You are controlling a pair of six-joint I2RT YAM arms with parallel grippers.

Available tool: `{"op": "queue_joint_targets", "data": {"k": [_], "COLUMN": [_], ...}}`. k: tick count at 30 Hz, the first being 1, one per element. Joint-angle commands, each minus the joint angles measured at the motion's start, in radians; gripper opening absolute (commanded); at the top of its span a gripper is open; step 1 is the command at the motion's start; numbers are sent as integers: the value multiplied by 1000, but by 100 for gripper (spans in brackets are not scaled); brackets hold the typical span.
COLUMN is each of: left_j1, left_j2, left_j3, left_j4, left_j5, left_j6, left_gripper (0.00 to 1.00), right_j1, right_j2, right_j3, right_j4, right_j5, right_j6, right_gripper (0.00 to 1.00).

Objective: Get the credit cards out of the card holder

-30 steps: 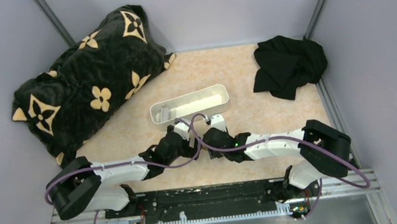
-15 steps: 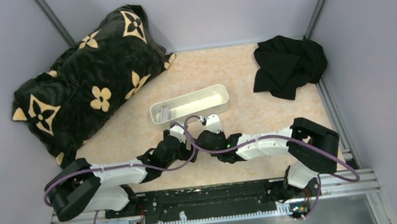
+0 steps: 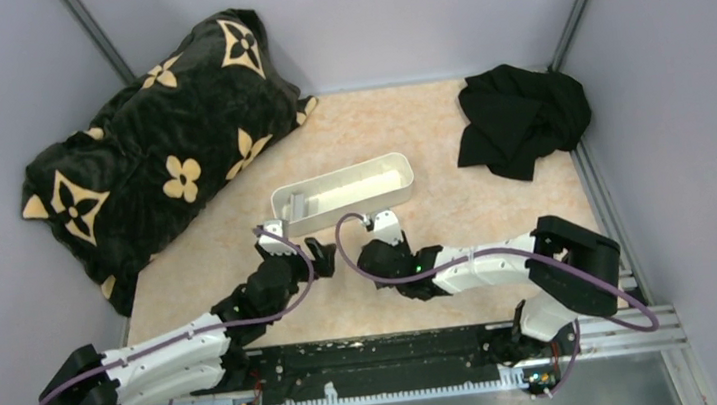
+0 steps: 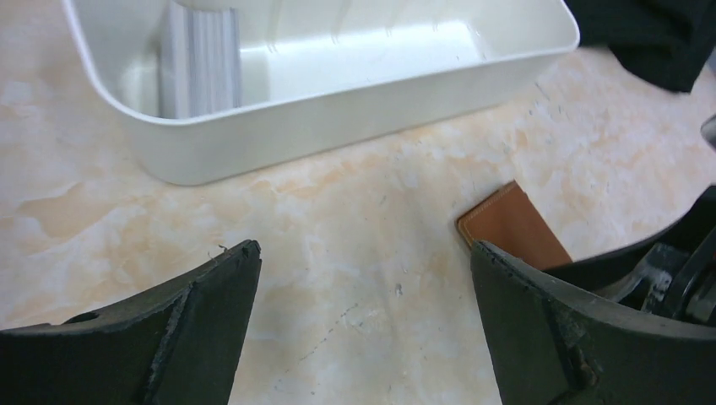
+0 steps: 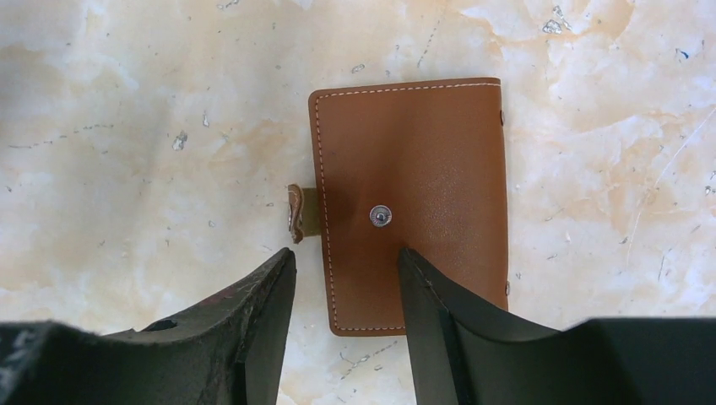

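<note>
Right gripper [image 5: 346, 255], jaws narrowly apart, is straddling the brown card holder [image 5: 422, 160] at its edge. Left gripper [image 4: 359, 249] is gaping wide near a white tray [image 4: 338, 126].

card holder [image 5: 414, 202] interior hidden, tray [image 4: 338, 131] cut off, L wrist

Both arms share one build. The left arm [image 3: 164, 354] and the right arm [image 3: 472, 265] have smooth white shells on the long links and bulky matte-black housings at the joints. A thin purple cable [image 3: 340, 247] runs in loose loops along each arm, from base to wrist. The left fingers [image 4: 169, 337] are broad black wedges with chipped, greyish edges. The right fingers [image 5: 245, 337] are also black and taper to blunt tips.
</note>
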State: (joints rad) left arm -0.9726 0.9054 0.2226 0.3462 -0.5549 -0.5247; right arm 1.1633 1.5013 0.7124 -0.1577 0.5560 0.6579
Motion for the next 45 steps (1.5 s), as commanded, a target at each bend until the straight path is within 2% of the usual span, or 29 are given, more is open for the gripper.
{"op": "queue_joint_targets", "data": {"k": [1, 8, 13, 17, 19, 22, 27, 34, 42, 45], "left_j1": [2, 2, 2, 1, 2, 2, 2, 2, 2, 2], "left_j2": [-87, -138, -115, -107, -104, -97, -66, -51, 9, 36], "left_j3": [-8, -9, -9, -9, -12, -14, -8, -5, 17, 28], "left_j4": [-113, -138, -119, -111, -106, -90, -74, -52, -24, -14], "left_j5": [-138, -139, -131, -125, -126, -119, -100, -71, -34, -15], "left_j6": [-75, -83, -77, -73, -69, -63, -57, -42, -12, -11], "left_gripper": [99, 99, 99, 99, 99, 99, 99, 99, 100, 100], "right_j1": [17, 107, 130, 139, 142, 141, 141, 131, 79, 27], "right_j2": [8, 103, 204, 229, 231, 211, 114, 12, -141, -213], "right_j3": [2, 130, 187, 187, 185, 171, 126, 99, 61, 2], "right_j4": [-45, -224, -325, -354, -363, -343, -239, -180, -127, -70], "right_j5": [21, 188, 243, 246, 245, 221, 142, 74, -23, -105], "right_j6": [-44, -71, -17, 36, 61, 67, 33, 37, 31, 48], "right_gripper": [50, 49, 45, 29, 11, 0, 0, 0, 0, 0]}}
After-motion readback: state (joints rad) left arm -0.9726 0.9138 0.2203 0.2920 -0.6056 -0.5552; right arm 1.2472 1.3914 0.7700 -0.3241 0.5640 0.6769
